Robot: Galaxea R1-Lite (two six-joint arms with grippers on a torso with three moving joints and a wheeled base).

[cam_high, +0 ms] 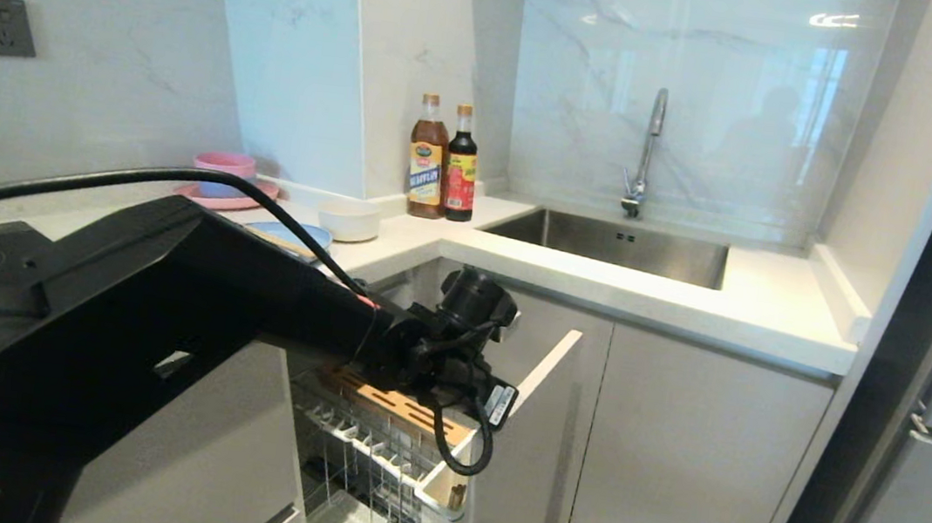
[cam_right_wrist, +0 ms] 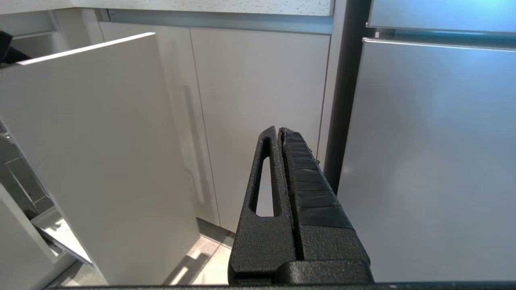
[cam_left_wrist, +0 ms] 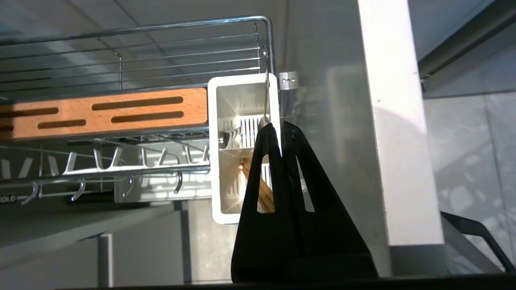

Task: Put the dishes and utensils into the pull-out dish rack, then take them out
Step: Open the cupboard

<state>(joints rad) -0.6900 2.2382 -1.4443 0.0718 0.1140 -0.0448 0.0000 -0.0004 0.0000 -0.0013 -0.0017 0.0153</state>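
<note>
Left gripper (cam_left_wrist: 281,125) pinched closed, right gripper (cam_right_wrist: 280,131) closed

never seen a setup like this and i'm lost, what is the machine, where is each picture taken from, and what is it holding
It is a two-armed robot in a kitchen. One picture looks down from its head; the other two come from a camera on each wrist. The left hand is shut on what looks like a slim silver fork, above the white cutlery holder of the pull-out rack, where chopsticks already stand. A blue plate and a cream bowl sit on the counter. The right hand is shut, empty, beside the cabinets.
</note>
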